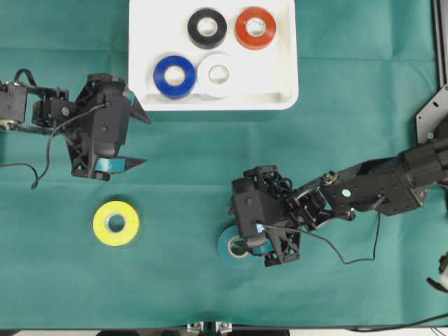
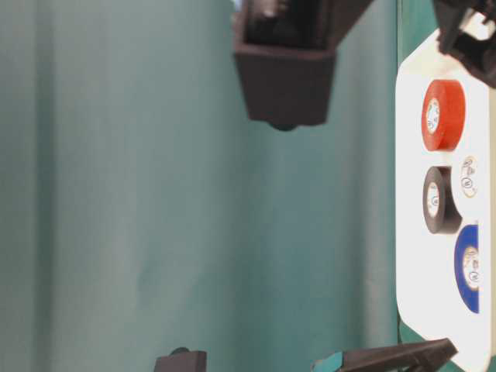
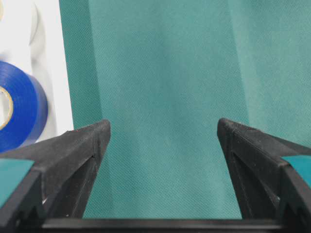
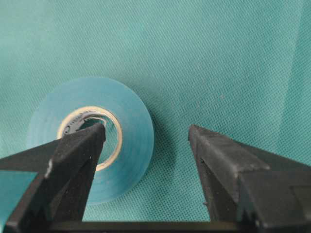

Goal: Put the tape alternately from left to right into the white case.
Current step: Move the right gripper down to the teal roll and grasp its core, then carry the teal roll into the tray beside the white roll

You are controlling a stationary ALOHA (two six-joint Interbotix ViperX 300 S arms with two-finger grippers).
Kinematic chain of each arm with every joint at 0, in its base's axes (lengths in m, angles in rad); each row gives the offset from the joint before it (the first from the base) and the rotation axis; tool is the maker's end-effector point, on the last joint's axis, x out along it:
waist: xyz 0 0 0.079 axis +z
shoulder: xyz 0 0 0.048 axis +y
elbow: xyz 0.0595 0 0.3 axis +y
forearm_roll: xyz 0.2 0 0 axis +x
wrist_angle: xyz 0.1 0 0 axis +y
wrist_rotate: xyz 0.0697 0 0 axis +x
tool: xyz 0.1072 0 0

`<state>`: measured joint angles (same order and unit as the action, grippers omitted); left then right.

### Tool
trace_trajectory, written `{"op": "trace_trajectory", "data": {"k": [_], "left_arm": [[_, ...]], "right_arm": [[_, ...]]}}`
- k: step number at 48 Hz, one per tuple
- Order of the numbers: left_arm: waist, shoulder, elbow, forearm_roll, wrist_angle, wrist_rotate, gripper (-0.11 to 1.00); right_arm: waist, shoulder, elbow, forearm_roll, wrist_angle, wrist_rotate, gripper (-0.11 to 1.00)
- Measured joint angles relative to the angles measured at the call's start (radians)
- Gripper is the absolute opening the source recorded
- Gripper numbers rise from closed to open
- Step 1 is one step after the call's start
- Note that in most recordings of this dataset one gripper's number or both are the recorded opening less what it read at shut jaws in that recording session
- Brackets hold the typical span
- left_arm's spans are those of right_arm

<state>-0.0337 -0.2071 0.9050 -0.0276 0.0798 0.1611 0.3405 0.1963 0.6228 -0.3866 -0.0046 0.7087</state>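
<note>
The white case (image 1: 280, 98) lies at the back middle and holds the black (image 1: 206, 28), red-orange (image 1: 255, 27), blue (image 1: 174, 76) and white (image 1: 219, 73) rolls of tape. A yellow roll (image 1: 116, 222) lies flat on the green cloth at front left. A teal roll (image 4: 131, 141) lies flat under my right gripper (image 4: 146, 130), which is open. One of its fingers (image 4: 77, 150) is over the roll's pale core and the other stands outside the rim. My left gripper (image 3: 164, 124) is open over bare cloth beside the case's near left corner, with nothing between its fingers.
Green cloth (image 1: 350, 126) covers the table. A metal frame (image 1: 441, 42) stands at the right edge, and a black cable (image 1: 336, 255) trails from the right arm. The table-level view shows the case (image 2: 411, 232) on edge at its right side.
</note>
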Motion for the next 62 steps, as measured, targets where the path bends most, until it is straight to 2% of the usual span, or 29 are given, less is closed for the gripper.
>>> {"op": "trace_trajectory", "data": {"k": [19,22,28,30,50,62], "left_arm": [[0.0,0.0,0.002,0.0,0.014,0.0,0.74],[0.0,0.0,0.0,0.0,0.017,0.0,0.73],[0.0,0.0,0.002,0.0,0.018,0.0,0.73],[0.0,0.0,0.0,0.002,0.018,0.0,0.73],[0.0,0.0,0.002,0.0,0.018,0.0,0.73],[0.0,0.0,0.002,0.0,0.018,0.0,0.73]], "right_arm": [[0.0,0.028,-0.005,0.0,0.0,0.005,0.72],[0.0,0.028,-0.005,0.0,0.0,0.005,0.65],[0.008,0.028,-0.008,0.0,0.0,0.002,0.32],[0.008,0.028,-0.009,0.0,0.0,0.002,0.25],[0.002,-0.008,-0.011,-0.002,0.003,-0.003,0.25],[0.0,-0.103,-0.011,-0.002,0.086,-0.005,0.25]]}}
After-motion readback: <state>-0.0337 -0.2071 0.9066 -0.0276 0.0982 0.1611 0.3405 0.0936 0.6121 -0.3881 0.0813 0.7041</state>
